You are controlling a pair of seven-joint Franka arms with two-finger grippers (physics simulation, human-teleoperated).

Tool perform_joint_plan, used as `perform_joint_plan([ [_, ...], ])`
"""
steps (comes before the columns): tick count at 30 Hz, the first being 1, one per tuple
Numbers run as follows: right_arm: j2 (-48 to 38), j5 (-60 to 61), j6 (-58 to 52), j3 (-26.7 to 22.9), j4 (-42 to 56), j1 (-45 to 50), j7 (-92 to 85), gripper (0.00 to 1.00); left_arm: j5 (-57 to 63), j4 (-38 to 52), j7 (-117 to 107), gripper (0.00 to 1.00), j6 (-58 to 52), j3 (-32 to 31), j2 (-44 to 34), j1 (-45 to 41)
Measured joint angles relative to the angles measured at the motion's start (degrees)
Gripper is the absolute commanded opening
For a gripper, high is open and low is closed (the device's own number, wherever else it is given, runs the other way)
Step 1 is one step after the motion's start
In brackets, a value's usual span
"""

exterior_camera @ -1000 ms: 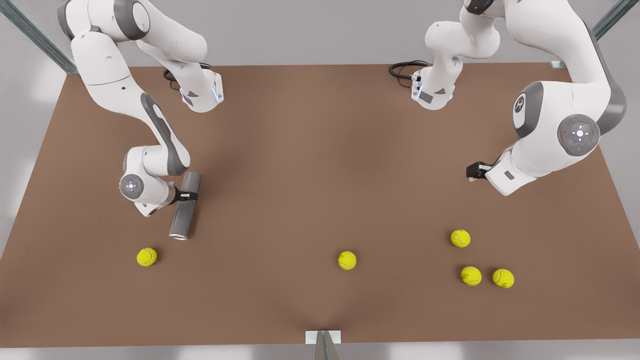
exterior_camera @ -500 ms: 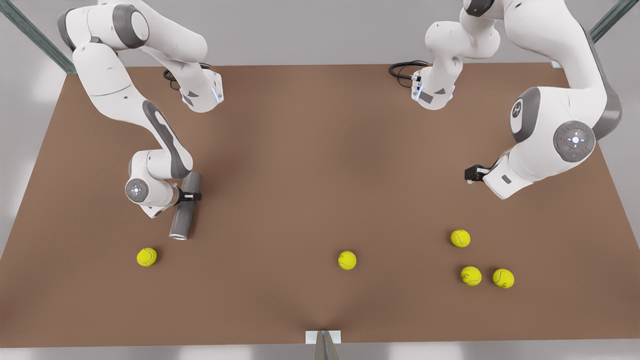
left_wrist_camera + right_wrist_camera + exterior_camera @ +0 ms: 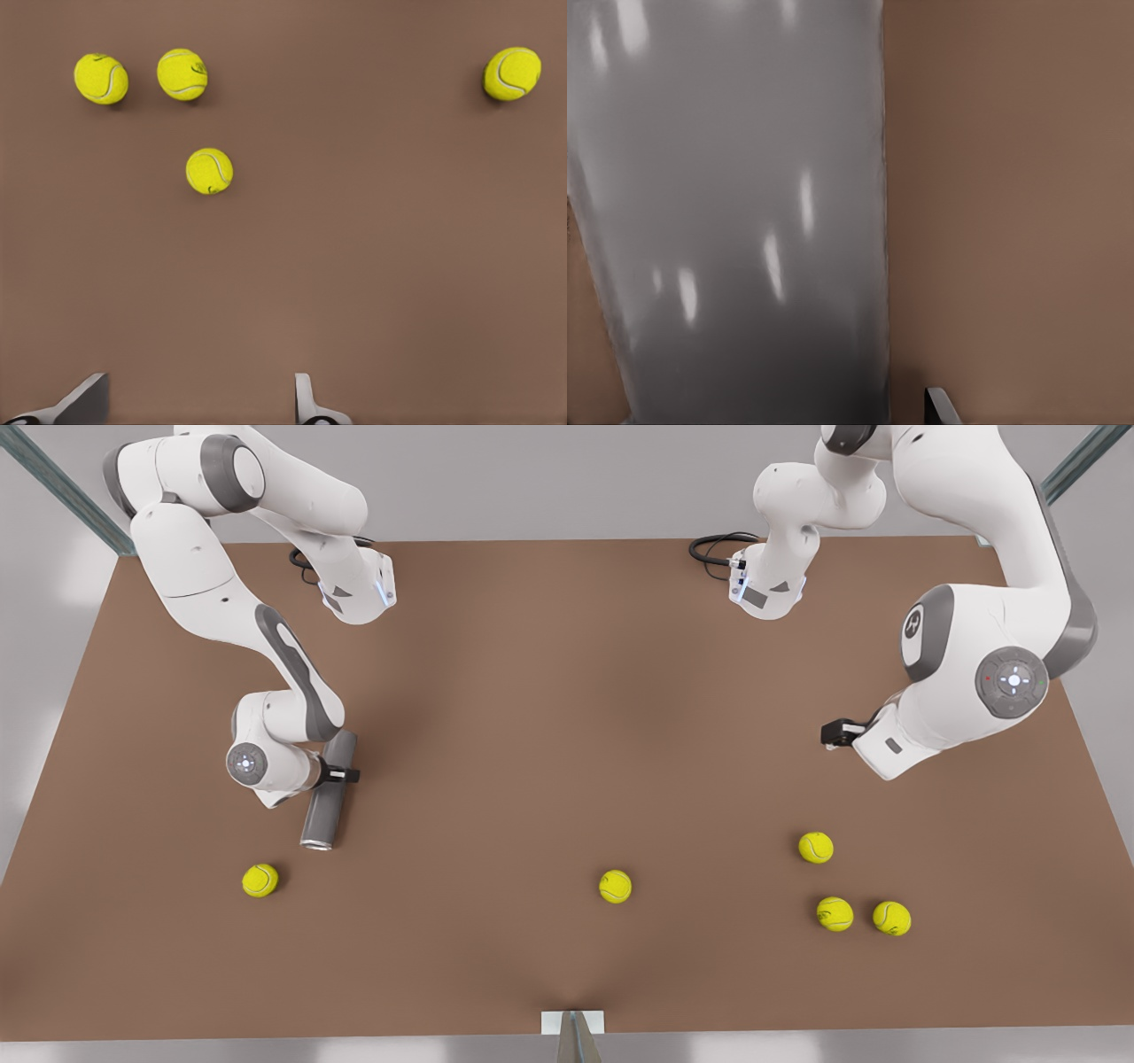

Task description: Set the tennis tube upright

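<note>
The tennis tube (image 3: pixel 324 806) is a plain grey cylinder lying flat on the brown table (image 3: pixel 567 691) at the front view's left. Its lighter rim points toward the table's near edge. My right gripper (image 3: pixel 340 775) straddles the tube across its upper half and is open. In the right wrist view the tennis tube (image 3: pixel 744 221) looms close, and one fingertip (image 3: pixel 939 409) stands just clear of its side. My left gripper (image 3: pixel 833 733) waits open above the table at the front view's right, with nothing between its fingers (image 3: pixel 306 403).
Several yellow tennis balls lie on the table. One ball (image 3: pixel 260 880) is near the tube's rim end and one ball (image 3: pixel 615 886) is at the middle front. Three balls (image 3: pixel 834 913) cluster at the front right, below the left gripper. A black cable (image 3: pixel 713 547) lies at the back.
The right arm's wrist has slid slightly toward the front view's right, across the tube. The left arm has shifted a little. The tube and the balls have not moved.
</note>
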Motion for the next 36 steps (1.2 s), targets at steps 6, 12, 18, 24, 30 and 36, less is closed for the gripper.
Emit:
perform_joint_plan([
  [6,0.88,0.00,0.00,-0.03,0.26,-0.19,0.00,0.83,0.00,-0.09,0.00,1.00,0.03,0.00,0.00,0.00],
  [12,0.88,0.00,-0.06,0.00,0.26,-0.17,0.00,0.76,-0.02,-0.35,0.00,1.00,0.12,0.00,0.00,-0.01],
  [18,0.70,0.00,-1.09,0.00,0.91,-0.09,-0.09,0.78,-0.01,-0.35,0.00,1.00,0.07,0.00,-0.08,-0.09],
  [24,0.75,0.03,-1.14,0.00,0.97,-0.26,-0.38,0.69,0.00,-0.35,0.00,1.00,-0.06,0.00,-0.09,-0.17],
  [30,0.61,0.01,-6.41,0.42,4.77,0.46,-1.02,0.69,-0.01,-0.44,0.00,1.00,-0.06,0.00,-0.09,-0.18],
  [36,0.16,-0.08,-12.81,6.18,12.70,1.89,-1.55,0.70,-0.01,-0.44,0.00,1.00,0.03,0.00,-0.09,-0.18],
])
